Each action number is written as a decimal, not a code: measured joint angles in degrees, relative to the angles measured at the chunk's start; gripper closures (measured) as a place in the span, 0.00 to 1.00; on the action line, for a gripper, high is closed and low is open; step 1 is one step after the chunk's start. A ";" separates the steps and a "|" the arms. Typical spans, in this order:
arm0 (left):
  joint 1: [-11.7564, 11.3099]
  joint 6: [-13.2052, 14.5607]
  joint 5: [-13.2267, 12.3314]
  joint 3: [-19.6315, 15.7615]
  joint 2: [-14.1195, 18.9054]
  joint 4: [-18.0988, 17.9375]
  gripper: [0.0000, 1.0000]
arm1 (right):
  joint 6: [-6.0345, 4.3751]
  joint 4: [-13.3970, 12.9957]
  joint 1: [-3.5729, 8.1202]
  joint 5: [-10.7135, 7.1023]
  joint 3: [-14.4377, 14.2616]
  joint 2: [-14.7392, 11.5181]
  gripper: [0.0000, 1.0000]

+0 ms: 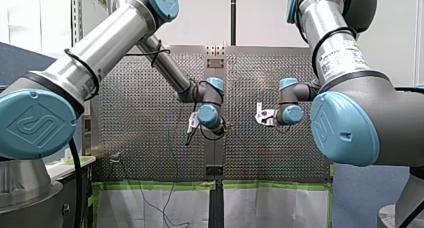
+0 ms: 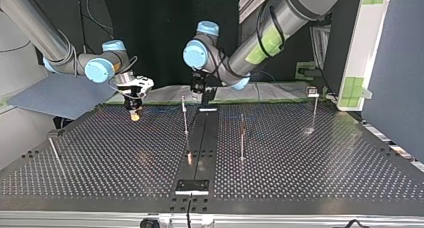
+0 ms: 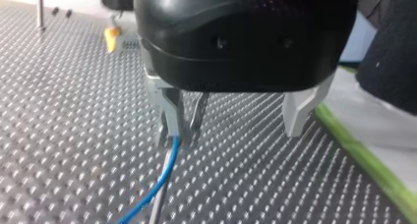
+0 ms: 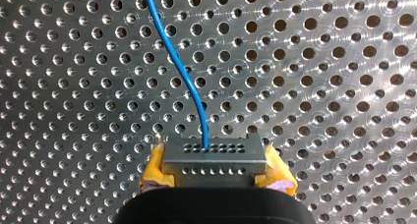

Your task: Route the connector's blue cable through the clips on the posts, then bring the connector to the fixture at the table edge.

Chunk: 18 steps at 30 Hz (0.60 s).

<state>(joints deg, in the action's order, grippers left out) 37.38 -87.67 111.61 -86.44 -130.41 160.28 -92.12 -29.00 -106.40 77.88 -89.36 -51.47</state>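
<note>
In the right wrist view, my right gripper (image 4: 216,177) is shut with its yellow pads (image 4: 153,169) on the grey connector (image 4: 211,155). The blue cable (image 4: 182,71) leaves the connector's top and curves away over the perforated table. In the top view my right gripper (image 2: 134,113) hangs low over the table's far left part. My left gripper (image 3: 231,133) stands open just above the table, metal fingers (image 3: 299,111) wide apart. The blue cable (image 3: 157,184) ends beside its other finger, next to a thin metal piece; whether it is clamped there is hidden. My left gripper (image 2: 200,93) hovers behind the middle post.
Thin posts stand on the table: one in the middle (image 2: 185,119), one right of it (image 2: 242,138), one at the far right (image 2: 315,108), one at the near left (image 2: 54,150). A dark fixture plate (image 2: 191,186) sits at the near edge. Green tape (image 3: 364,155) lines the table's border.
</note>
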 joint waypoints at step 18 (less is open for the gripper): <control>3.07 -0.11 1.87 -0.11 0.11 -1.30 0.00 | -0.14 0.23 0.00 -1.02 0.01 0.00 1.00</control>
<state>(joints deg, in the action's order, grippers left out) 40.45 -87.77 113.47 -86.54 -130.30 158.97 -92.27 -28.77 -106.40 76.86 -89.36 -51.47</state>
